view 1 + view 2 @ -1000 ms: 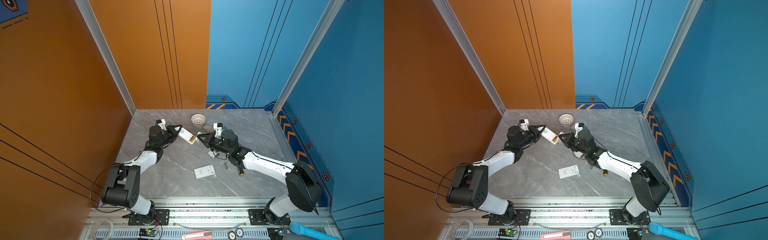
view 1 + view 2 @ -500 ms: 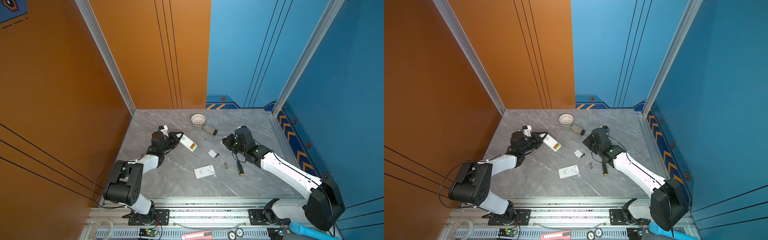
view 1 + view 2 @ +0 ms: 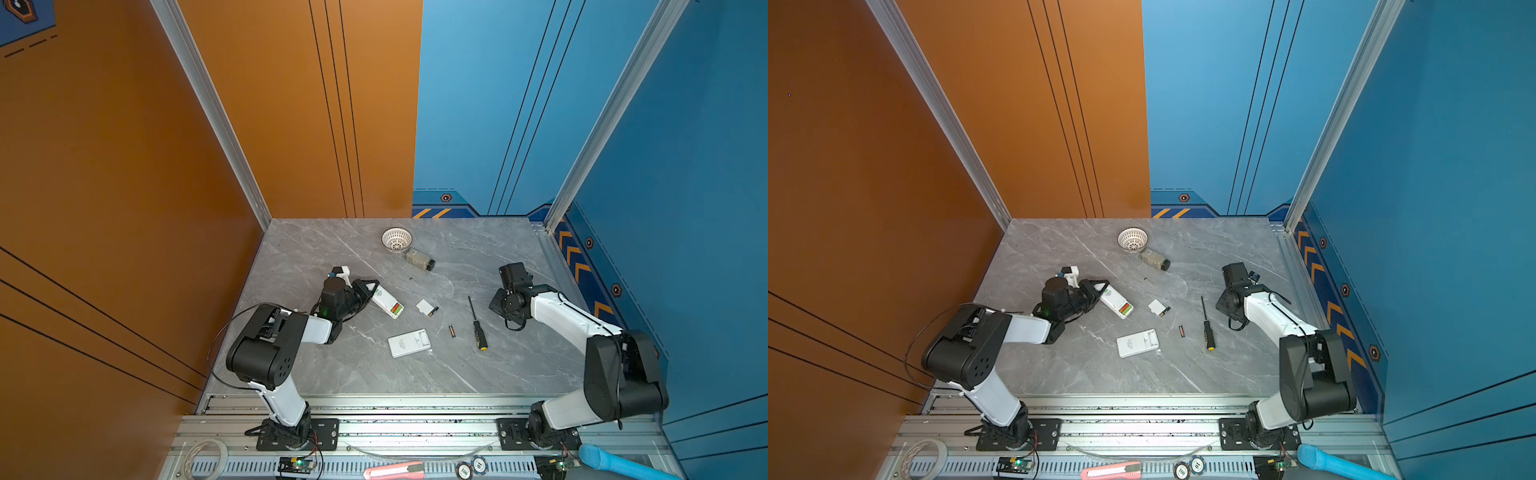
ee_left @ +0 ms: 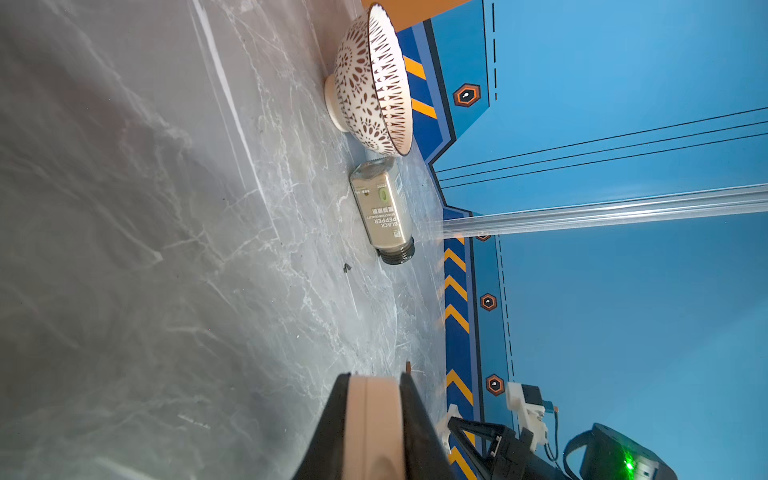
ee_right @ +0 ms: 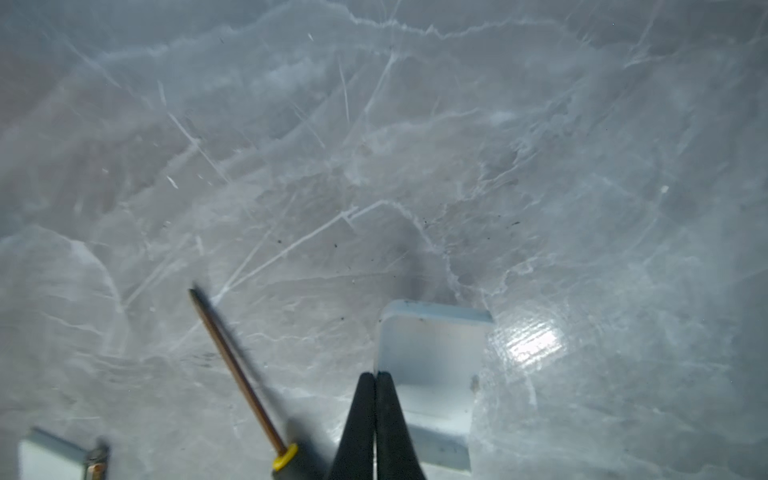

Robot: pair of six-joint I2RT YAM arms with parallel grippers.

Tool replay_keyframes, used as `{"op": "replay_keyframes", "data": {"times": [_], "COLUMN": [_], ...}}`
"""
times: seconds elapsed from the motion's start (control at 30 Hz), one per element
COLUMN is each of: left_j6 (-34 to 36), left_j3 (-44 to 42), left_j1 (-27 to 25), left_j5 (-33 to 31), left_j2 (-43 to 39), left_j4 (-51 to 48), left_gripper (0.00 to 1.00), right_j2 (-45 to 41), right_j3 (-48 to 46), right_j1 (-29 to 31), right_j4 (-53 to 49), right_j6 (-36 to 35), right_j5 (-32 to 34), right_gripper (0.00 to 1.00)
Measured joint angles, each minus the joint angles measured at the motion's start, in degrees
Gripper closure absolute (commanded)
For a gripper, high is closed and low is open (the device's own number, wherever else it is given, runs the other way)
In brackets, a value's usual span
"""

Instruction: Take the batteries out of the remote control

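Loose battery [image 3: 452,331] lies on the table [image 3: 353,374], btwn a flat white unit [image 3: 409,343] and the screwdriver [image 3: 478,328]. Second battery [image 3: 433,311] sits against a small white cover [image 3: 424,306]. Your left gripper [image 3: 370,289] has the remote control [image 3: 388,303] by one end, jaws only narrowly apart, clamped on its sides; striped end points toward table centre. Your right gripper [image 5: 376,376] is over on the right, jaws pressed together, a thin white cover in them, screwdriver just beside. At the back: bowl [image 3: 397,240] w/ a pepper bottle [image 3: 419,259] on its side next to it.
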Motion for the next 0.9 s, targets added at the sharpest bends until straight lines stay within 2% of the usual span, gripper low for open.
{"op": "replay_keyframes", "data": {"times": [0.07, 0.1, 0.13, 0.2, 0.27, 0.37, 0.5, 0.63, 0.8, 0.9], "left_j6": [-0.22, -0.79, -0.98, -1.38, -1.75, -2.19, -1.86, 0.20, 4.44, 6.29], "left_j3": [-1.40, -2.25, -2.99, -4.46, -5.95, -7.72, -9.73, -8.31, 1.16, 5.38], "left_j1": [-0.20, -0.20, -0.20, -0.13, 0.00, 0.92, 4.52, 7.80, 8.17, 7.72], "left_j5": [-1.25, -2.03, -2.71, -3.89, -5.05, -6.10, -8.22, -12.17, -17.33, -18.93], "left_j2": [0.81, 1.42, 1.99, 2.78, 2.95, 2.25, -5.86, -16.48, -21.77, -23.02], "left_j4": [1.64, 2.49, 2.93, 3.43, 3.76, 5.20, -2.03, -21.03, -45.75, -55.04], "left_gripper": [0.71, 0.64, 0.57, 0.44, 0.33, 0.03, 0.02, 0.02, 0.02, 0.02], "right_j2": [2.14, 3.06, 3.52, 3.48, 2.51, -0.72, -7.08, -10.29, -7.34, -3.82], "right_j3": [0.00, 0.02, 0.02, 0.24, 0.59, 1.40, 1.18, -1.81, -4.11, -4.11], "right_j1": [-0.24, -0.39, -0.48, -0.48, -0.09, 2.23, 8.13, 11.50, 12.20, 13.00], "right_j4": [-0.04, -0.02, -0.07, -0.55, -0.76, -2.60, -4.57, -5.11, -6.62, -6.36], "right_j6": [-1.73, -2.64, -3.30, -4.79, -5.88, -7.23, -7.32, -7.34, -9.73, -12.13], "right_j5": [-0.15, -0.24, -0.42, -1.05, -1.99, -2.97, -4.13, -5.05, -5.11, -5.64], "right_gripper": [0.62, 0.50, 0.43, 0.35, 0.31, 0.28, 0.26, 0.27, 0.29, 0.35]}}
